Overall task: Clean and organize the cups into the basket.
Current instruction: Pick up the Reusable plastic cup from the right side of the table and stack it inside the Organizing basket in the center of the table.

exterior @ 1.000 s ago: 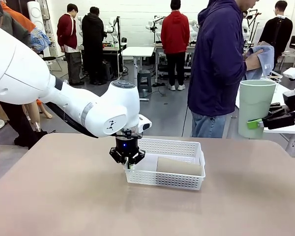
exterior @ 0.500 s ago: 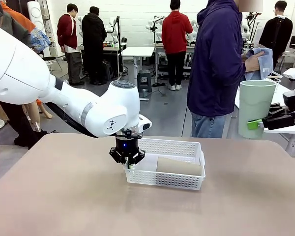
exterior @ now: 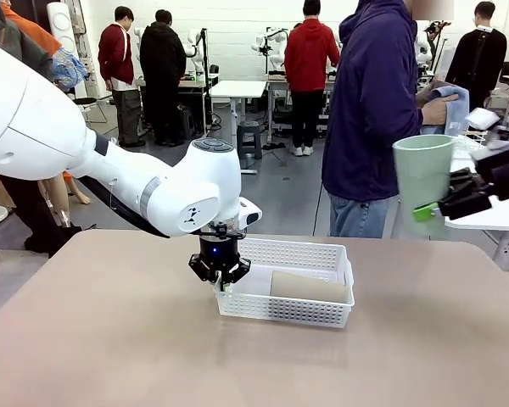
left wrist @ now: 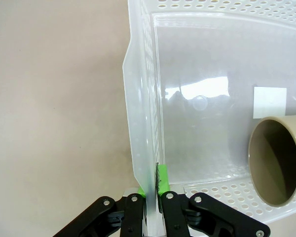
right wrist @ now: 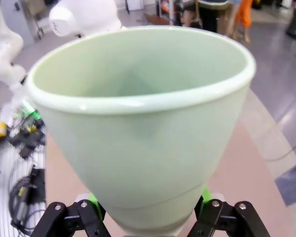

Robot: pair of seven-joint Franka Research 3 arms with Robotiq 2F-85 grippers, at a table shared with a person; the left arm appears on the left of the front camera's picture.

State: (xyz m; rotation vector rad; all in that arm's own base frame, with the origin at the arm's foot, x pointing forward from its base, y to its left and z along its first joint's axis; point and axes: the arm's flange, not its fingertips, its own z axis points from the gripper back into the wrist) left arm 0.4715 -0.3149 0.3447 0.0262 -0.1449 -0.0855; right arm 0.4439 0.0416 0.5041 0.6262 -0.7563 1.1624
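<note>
On the desk, at the centre of the front view, stands the basket with one tan cup lying on its side inside; the left hand is clamped on the basket's left end wall; at the right edge, above desk level, the right hand grips the mint cup near its base, mouth up; behind it a person holds a blue cloth. Step in hand, by judgement: carrying the mint cup to the basket; the next move calls for laying it flat beside the tan cup. No legible writing; a blank white sticker sits on the basket floor.
</note>
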